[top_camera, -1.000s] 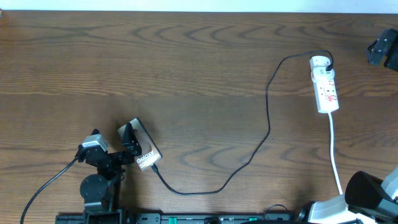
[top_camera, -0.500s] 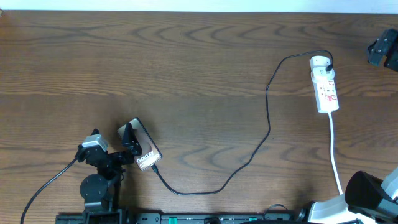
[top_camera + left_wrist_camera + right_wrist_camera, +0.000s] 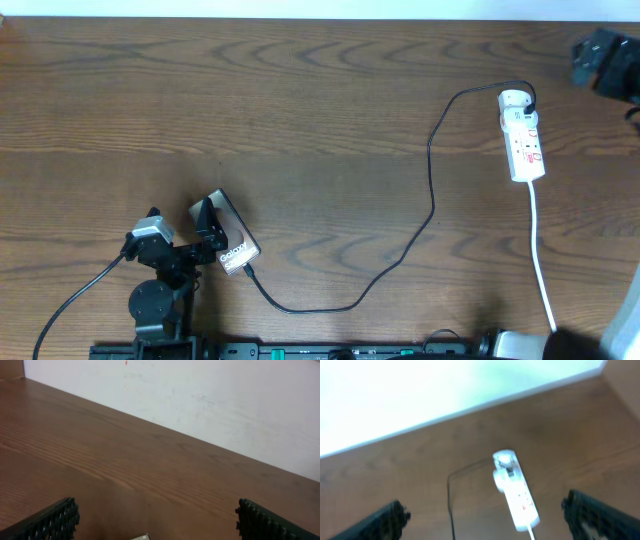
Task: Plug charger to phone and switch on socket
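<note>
Charger (image 3: 432, 200) seemingly in phone (image 3: 232, 246) and socket (image 3: 524, 146)

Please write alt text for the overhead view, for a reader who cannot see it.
A long thin black charger cable curves across the brown wooden table from a white power strip at right to a small bronze-brown phone at lower left, at the open left gripper.

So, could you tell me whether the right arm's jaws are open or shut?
Open: the right gripper has its jaws far apart in the wrist view, holding nothing.
</note>
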### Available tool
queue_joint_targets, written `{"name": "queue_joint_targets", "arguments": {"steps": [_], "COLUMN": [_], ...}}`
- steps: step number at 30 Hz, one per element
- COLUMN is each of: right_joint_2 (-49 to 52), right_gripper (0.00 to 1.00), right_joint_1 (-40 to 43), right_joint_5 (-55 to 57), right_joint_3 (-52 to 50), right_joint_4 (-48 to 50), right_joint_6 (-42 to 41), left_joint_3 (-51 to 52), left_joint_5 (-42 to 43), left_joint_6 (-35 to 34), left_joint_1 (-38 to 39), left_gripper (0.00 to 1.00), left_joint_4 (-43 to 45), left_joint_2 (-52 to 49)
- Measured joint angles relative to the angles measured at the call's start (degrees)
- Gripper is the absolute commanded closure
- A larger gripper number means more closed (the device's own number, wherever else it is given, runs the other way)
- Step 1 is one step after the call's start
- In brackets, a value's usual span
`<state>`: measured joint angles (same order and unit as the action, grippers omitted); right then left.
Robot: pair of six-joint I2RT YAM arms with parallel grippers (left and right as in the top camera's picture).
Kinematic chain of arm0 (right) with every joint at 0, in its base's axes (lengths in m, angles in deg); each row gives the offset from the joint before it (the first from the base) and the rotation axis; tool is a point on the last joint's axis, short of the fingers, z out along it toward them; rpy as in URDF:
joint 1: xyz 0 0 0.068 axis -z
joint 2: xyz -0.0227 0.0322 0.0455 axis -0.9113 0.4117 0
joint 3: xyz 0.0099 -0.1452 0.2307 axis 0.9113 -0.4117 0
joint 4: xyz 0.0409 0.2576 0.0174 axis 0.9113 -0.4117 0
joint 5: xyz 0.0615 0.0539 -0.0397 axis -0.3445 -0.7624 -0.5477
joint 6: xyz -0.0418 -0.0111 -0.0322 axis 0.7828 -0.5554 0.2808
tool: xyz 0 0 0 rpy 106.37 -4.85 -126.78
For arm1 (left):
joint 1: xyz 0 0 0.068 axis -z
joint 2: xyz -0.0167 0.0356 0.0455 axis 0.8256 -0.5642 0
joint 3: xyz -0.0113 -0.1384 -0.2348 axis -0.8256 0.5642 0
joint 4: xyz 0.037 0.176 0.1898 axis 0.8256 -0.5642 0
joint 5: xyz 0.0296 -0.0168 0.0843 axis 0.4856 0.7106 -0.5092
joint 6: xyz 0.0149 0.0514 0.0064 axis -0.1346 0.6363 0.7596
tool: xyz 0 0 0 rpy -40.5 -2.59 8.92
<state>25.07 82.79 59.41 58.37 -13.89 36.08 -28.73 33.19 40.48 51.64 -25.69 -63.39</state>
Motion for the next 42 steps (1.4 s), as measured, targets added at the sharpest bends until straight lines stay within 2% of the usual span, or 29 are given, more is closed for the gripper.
{"name": "queue_joint_targets", "arguments": {"steps": [15,20,23,26,32,42], "right_joint_2": [-38.32,-47.6,-52.11,-55.93,-62.47,-75.69], "right_gripper": [0.01,0.01,0.01,0.01,0.01,0.01], "right_joint_1": [-7.28,-8.83,-10.05,-11.15,-13.35,-14.82], "right_joint_5": [0.13,0.15,0.26,1.4,5.55,10.67], "right_joint_3": [-70.99,-87.84,-95.65,-101.15,-107.91,-109.09], "right_joint_4": [63.06,83.03,91.23,94.77,93.66,68.89], "right_joint_6": [-0.09,-0.13,-0.15,-0.13,-0.13,-0.15], "left_joint_3": [-0.15,-0.15,-0.15,-0.15,-0.15,-0.15], "left_joint_5": [0.02,0.02,0.0,0.02,0.0,0.02], "left_joint_6": [0.02,0.02,0.02,0.02,0.02,0.02], "left_joint_1": [0.0,0.0,0.0,0.0,0.0,0.0], "left_gripper": [0.01,0.01,0.01,0.01,0.01,0.01], "left_joint_4": [-0.24,-0.24,-0.24,-0.24,-0.24,-0.26], "left_joint_2": [0.0,0.0,0.0,0.0,0.0,0.0]}}
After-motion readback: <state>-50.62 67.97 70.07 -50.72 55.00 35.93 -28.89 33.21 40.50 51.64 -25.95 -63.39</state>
